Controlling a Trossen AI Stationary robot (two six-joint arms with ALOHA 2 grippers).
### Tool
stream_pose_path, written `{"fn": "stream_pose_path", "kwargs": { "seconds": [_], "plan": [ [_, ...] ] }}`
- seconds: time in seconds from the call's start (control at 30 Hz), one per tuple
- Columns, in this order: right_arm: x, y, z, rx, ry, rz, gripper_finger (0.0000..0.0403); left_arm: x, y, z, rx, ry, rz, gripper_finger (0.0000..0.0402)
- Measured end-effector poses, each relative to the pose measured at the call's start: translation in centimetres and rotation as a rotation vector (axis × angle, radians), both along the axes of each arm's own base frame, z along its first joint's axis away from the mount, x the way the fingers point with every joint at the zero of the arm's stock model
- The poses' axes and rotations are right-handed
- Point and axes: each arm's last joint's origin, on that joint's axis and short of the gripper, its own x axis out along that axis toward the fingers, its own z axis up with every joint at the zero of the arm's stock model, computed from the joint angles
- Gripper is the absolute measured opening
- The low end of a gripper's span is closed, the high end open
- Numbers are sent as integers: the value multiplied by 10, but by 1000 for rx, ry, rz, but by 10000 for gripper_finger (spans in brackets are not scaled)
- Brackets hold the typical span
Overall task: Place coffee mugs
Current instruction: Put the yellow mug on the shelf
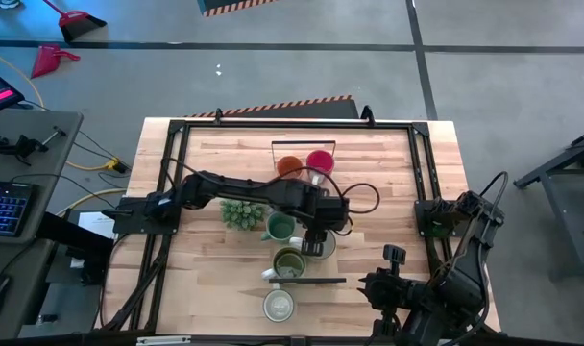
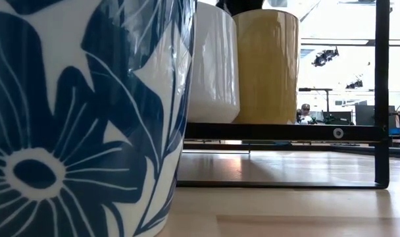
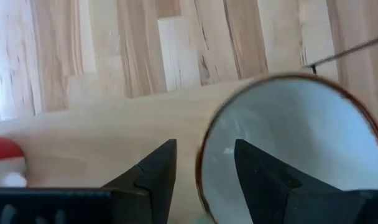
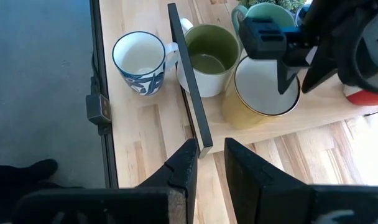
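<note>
Yellow mug (image 4: 258, 93) beside the olive mug (image 4: 209, 57): my left fingers (image 3: 263, 171) straddle its rim, spread, releasing; next I lift clear.

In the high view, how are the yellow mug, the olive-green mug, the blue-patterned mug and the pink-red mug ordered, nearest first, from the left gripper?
From the left gripper:
1. Yellow mug, directly under it.
2. Olive-green mug, just beside.
3. Blue-patterned mug, at the near edge.
4. Pink-red mug, at the far side.

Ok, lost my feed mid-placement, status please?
Left gripper open astride the rim of the yellow mug. Mug stands upright on the raised shelf, beside the olive-green mug. Right gripper idle at the table edge. Nothing blocking.
</note>
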Motion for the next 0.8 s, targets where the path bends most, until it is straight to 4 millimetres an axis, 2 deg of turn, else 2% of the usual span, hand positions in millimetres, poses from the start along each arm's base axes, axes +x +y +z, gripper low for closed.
{"fn": "stream_pose_path", "kwargs": {
  "seconds": [0.27,0.47,0.6,0.7,0.8],
  "plan": [
    [0,0,0,-3,1,2,60,-11,0,27,10,-67,10,152],
    [1,-1,0,-38,9,45,60,-34,4,68,26,-153,17,152],
    [6,-6,0,-57,16,51,60,-66,10,106,35,-192,8,152],
    [13,-12,0,-65,5,18,60,-100,15,128,41,-141,27,152],
    [18,-17,1,-152,-21,42,60,-137,21,145,47,-57,93,152]
  ]
}}
